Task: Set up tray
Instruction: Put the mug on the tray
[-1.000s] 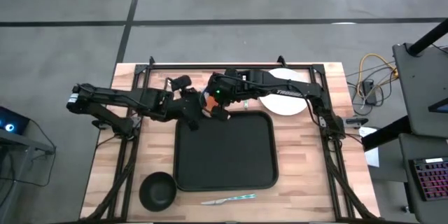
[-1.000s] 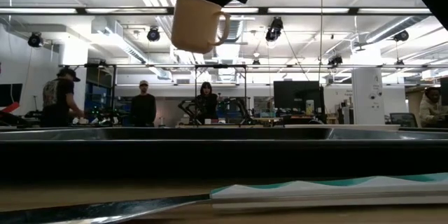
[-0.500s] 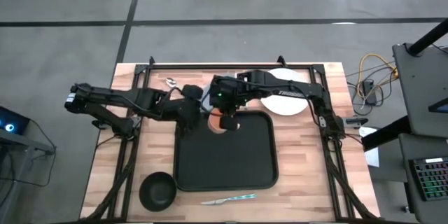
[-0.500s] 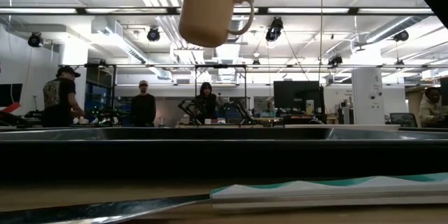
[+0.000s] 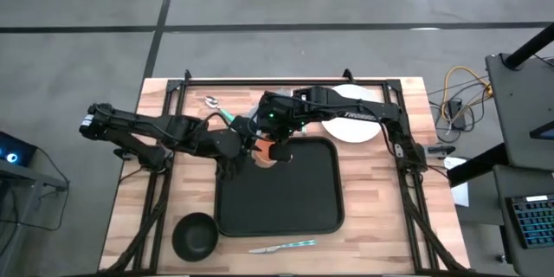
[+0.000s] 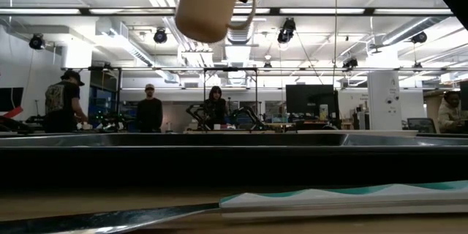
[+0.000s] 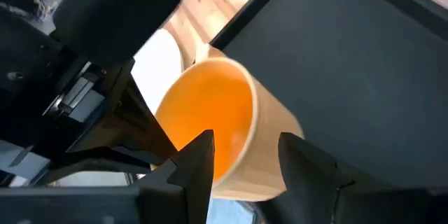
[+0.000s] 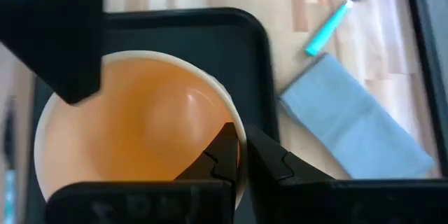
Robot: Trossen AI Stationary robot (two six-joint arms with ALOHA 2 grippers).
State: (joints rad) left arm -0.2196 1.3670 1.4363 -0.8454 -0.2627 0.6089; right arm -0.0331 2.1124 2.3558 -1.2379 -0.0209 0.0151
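Note:
A cream mug with an orange inside [image 5: 264, 152] hangs mouth up over the far left corner of the black tray [image 5: 286, 199]. My right gripper [image 5: 277, 143] is shut on it from above. My left gripper [image 7: 245, 157] reaches in from the table's left, open. One of its fingers [image 7: 203, 157] stands inside the mug's mouth and the other [image 7: 301, 168] outside the wall, with a gap showing on both sides. In the low view the mug [image 6: 208, 4] hangs high above the tray [image 6: 234, 161], its handle [image 6: 247, 11] to one side. My right gripper pinches the mug's rim [image 8: 236, 129], one finger inside the mouth and one outside the wall. The fingers slant down from the table's far side. The low view puts the hold above the handle. The mug hangs clear of the tray, slightly tilted.
A white plate [image 5: 353, 127] lies at the far right, partly under my right arm. A teal-handled spoon [image 8: 339, 10] and a blue-grey napkin [image 8: 357, 122] lie beyond the tray's far left corner. A black bowl [image 5: 195, 235] and a teal-handled knife [image 5: 284, 246] sit near the front edge.
The mug has swung from over the bare wood toward the near edge and now hangs over the tray's far left corner, about as high and tipped differently. My right gripper has turned at the wrist with it. My left gripper has rolled and shifted toward the near edge.

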